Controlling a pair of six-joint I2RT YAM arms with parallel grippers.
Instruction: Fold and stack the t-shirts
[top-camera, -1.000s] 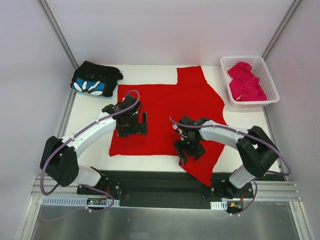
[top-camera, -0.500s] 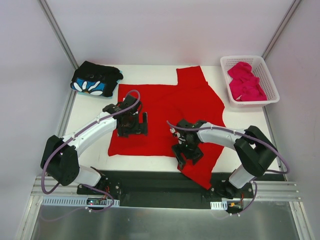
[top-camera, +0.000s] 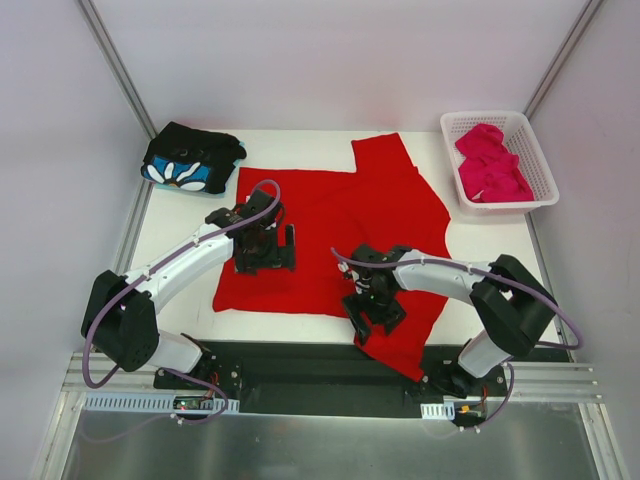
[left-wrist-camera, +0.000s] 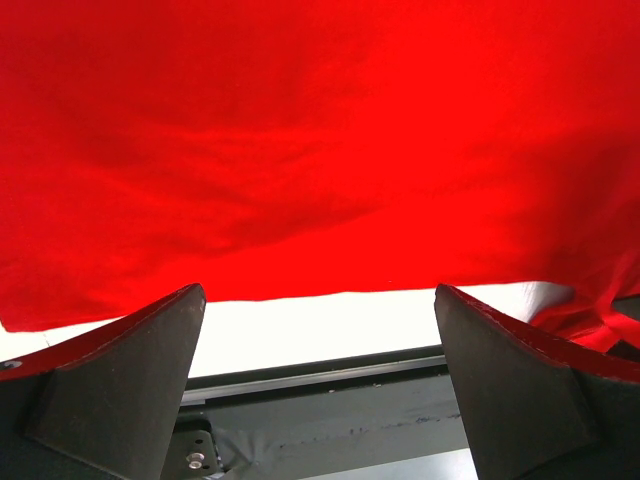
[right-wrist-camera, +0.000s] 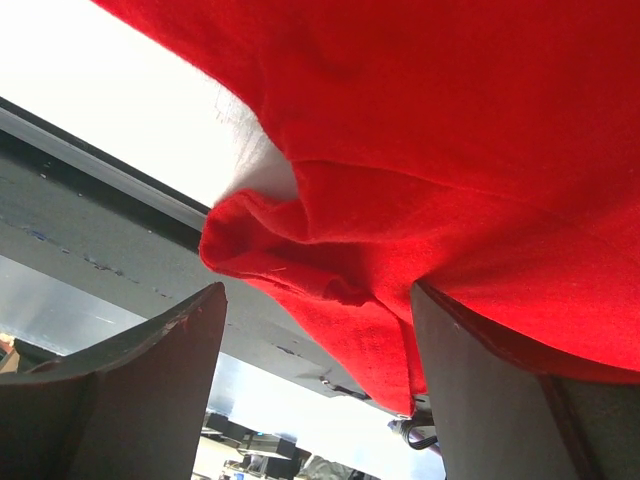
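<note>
Progress looks early: the black flower-print t-shirt (top-camera: 190, 160) sits folded at the tabletop's (top-camera: 180, 240) far-left corner. The red t-shirt (top-camera: 340, 215) lies unfolded mid-tabletop under the left gripper (top-camera: 268, 258) and right gripper (top-camera: 377, 315), both spread and pinching nothing. The magenta t-shirt (top-camera: 490, 165) lies in the far-right basket (top-camera: 545, 195).

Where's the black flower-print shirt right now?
In the top view, the black flower-print shirt sits at the far-left corner of the table, just beyond the left end of the red shirt, opposite the white basket at far right.
</note>
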